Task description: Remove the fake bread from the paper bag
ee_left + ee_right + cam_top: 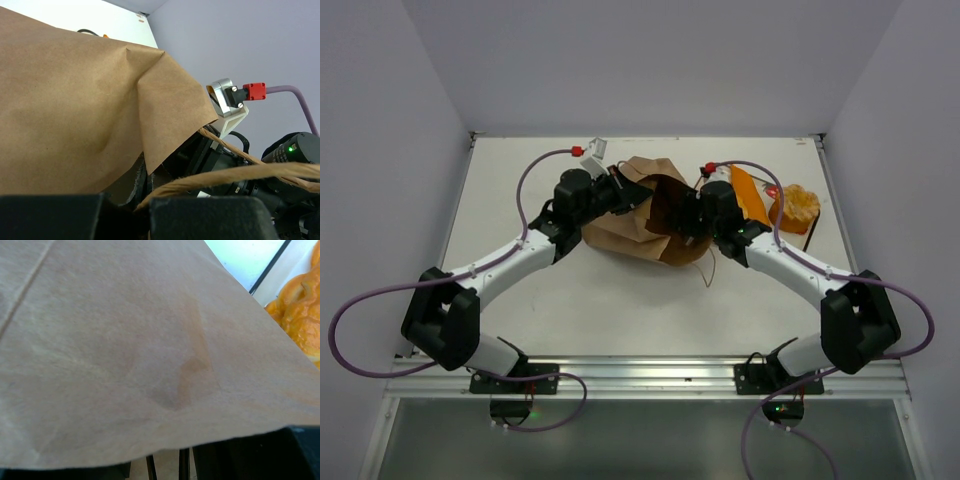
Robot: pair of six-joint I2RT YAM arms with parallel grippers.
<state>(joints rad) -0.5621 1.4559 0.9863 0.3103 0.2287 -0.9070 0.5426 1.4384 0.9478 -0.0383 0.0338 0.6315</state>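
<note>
L claw (617,193) clenched, looks to be on paper bag (620,228) rim, prob holding it up off table (620,315) w/ mouth held open | R claw (682,218) at bag mouth, paper hides jaws, state can't tell | knobbly fake bread (796,205) + long orange pc (748,190) out on table, just right of R claw; any pcs inside not visible
</note>
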